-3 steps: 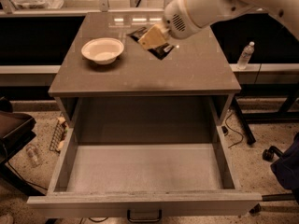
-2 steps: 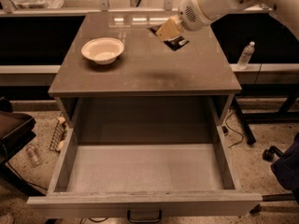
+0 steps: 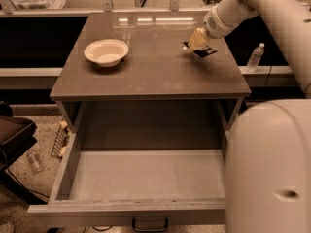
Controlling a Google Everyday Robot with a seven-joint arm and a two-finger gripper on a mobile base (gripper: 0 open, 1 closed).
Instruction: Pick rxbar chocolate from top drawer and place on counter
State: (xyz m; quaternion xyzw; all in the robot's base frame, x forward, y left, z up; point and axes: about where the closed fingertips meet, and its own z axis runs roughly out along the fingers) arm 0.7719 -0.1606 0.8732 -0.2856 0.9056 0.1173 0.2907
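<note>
While the end effector (image 3: 198,39) pinches the rxbar chocolate (image 3: 204,51) low over the right rear of the worktop (image 3: 146,72), a tilted release may slide it off the nearby right edge.

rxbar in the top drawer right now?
No, the top drawer holds no bar; the rxbar chocolate is at the gripper, above the far right of the counter.
</note>
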